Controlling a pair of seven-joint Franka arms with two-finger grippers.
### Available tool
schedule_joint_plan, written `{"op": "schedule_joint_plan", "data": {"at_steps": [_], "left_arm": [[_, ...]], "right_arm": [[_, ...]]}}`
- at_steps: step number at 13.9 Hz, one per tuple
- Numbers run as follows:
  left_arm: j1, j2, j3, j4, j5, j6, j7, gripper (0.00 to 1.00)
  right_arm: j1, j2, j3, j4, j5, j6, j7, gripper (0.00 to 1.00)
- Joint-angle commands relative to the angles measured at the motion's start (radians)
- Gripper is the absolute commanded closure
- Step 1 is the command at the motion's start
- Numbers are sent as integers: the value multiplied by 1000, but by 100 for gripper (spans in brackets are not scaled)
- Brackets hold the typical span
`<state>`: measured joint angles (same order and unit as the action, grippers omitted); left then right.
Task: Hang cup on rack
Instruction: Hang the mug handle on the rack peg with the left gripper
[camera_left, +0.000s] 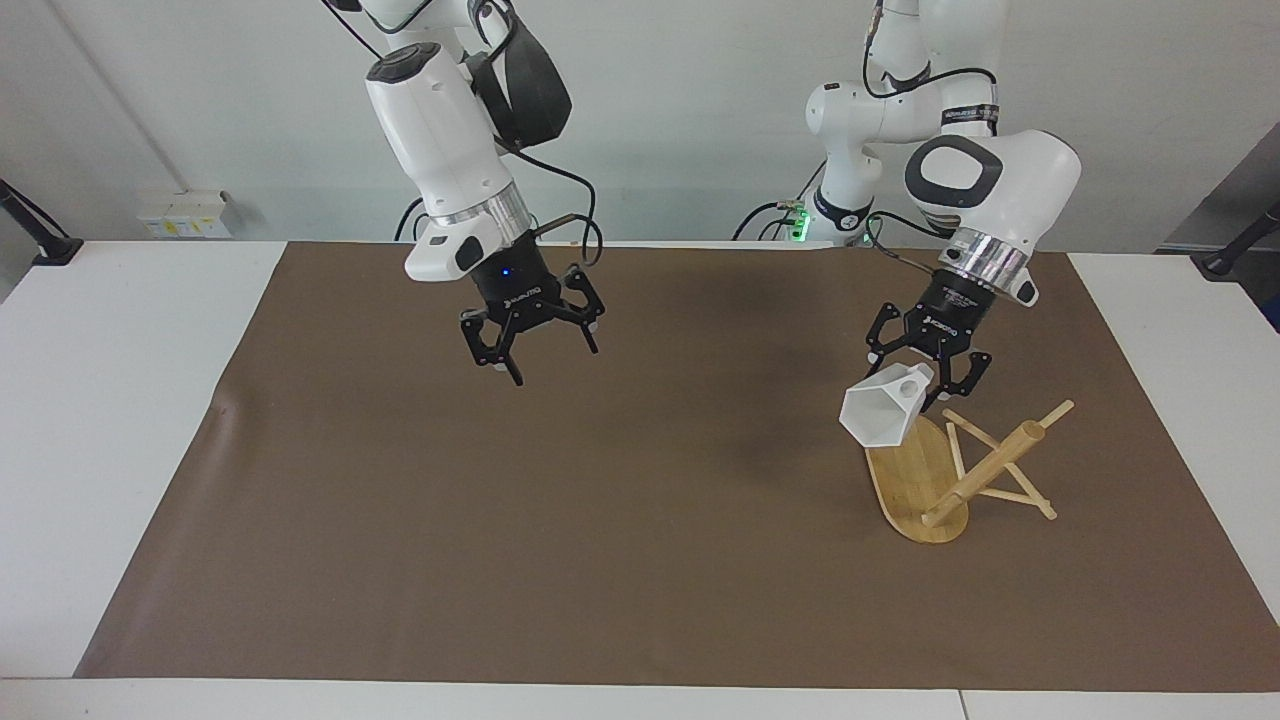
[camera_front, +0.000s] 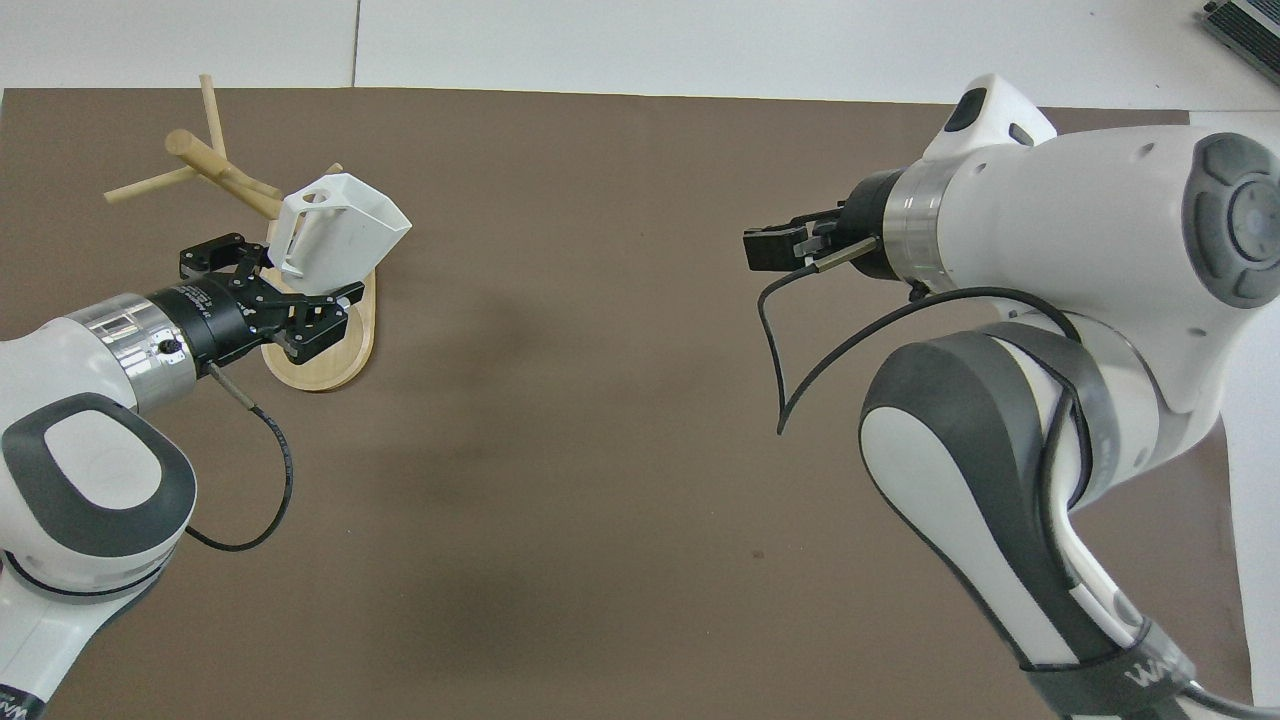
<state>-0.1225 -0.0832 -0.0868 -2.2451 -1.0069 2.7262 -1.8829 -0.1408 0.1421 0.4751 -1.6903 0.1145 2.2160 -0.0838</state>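
Left gripper (camera_left: 932, 378) clenched on the cup (camera_left: 882, 411), grip at the handle end. Cup is up in the air, tilted on its side, open mouth turned away from the gripper and partly down, handle hole (camera_left: 908, 381) facing up. It hangs over the rack (camera_left: 960, 470), over the robot-side edge of the rack's oval base (camera_left: 905, 475). Whether the cup touches the base or any peg: hard to judge, looks just clear of it in the facing view.

In the overhead view, same picture: left gripper (camera_front: 300, 310) comes in low over the rack base (camera_front: 335, 355), cup (camera_front: 340, 228) sits over the spot where base and pegs meet, covering part of them.

Rack stands on the brown mat (camera_left: 600, 520) at the left arm's end of the table (camera_left: 100, 400). Post (camera_left: 985, 470) leans hard in the facing view, pegs (camera_left: 1000, 495) crossing it, none carrying anything. Rack post top (camera_front: 185, 143) and two pegs stick out past the cup in the overhead view.

Right gripper (camera_left: 530, 345) released, fingers spread, nothing in them. It hangs over bare mat, well apart from the rack, toward the right arm's end of the table. Overhead shows the right gripper (camera_front: 775, 245) sticking out from its own wrist. Right arm is moving.

White tabletop shows around the mat on all sides of the rack's end.
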Motion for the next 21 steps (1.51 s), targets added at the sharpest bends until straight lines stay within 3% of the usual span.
{"op": "schedule_joint_plan", "data": {"at_steps": [1,7,11,21], "left_arm": [[-43,20,7,-8,13,75,-56,100],[-36,25,7,-7,10,81,-85,100],[-28,28,7,-7,8,102,-102,100],[-28,40,7,-5,8,148,-186,100]], "right_arm": [[-10,-10,-27,-2,-48,-33,-97,0],[-8,-15,-121,4,-52,-91,-318,0],[-8,-26,-145,17,-147,-168,-330,0],[-10,-30,-243,75,-153,-340,-395,0]]}}
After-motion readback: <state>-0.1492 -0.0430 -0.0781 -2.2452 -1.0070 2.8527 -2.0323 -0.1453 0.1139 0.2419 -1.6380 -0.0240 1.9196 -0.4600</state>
